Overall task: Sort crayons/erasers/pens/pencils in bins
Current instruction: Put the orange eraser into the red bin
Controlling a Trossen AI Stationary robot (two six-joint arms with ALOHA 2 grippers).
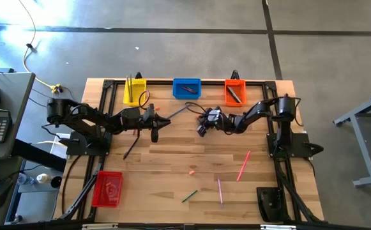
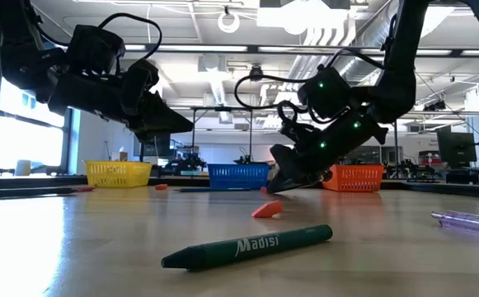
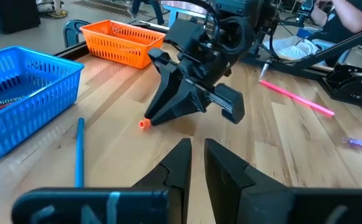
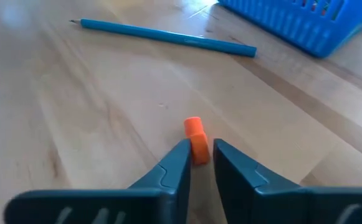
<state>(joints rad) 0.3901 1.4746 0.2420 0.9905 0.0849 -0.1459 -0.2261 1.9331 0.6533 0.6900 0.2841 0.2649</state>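
Table (image 1: 172, 160) first, pale wood, framed by black rails, with both arms reaching in toward the middle near the far edge.

Left arm (image 1: 89, 118) stretches in from its side. Its gripper (image 3: 196, 144) hovers above the boards, fingers drawn nearly together with only a slit between them, holding nothing.

Right arm (image 1: 262, 112) bends down opposite. Its gripper (image 4: 199, 149) is right at the wood, tips close in on either side of a small orange eraser (image 4: 196, 138), pinching its near end. From the left wrist view just the orange tip pokes out below those fingers.

Bins next! Three sit along the far edge: yellow bin (image 1: 134, 101) on the left with thin sticks inside, blue bin (image 1: 175, 89) in the centre, orange bin (image 1: 227, 92) on the right with a dark stick in it. The red bin (image 1: 96, 190) sits alone at the near left corner.

Loose pieces now. A blue pencil (image 4: 168, 36) lies flat between the two grippers, just before the blue bin. A black pen (image 1: 131, 148) lies slantwise near the left arm. A pink pen (image 1: 243, 165) rests right of centre, a paler purple pen (image 1: 220, 190) nearer the front edge. A green crayon (image 2: 247, 246) lies beside that, near the front. Smallest of all, a second eraser (image 1: 191, 171) sits mid-table, apart from everything.
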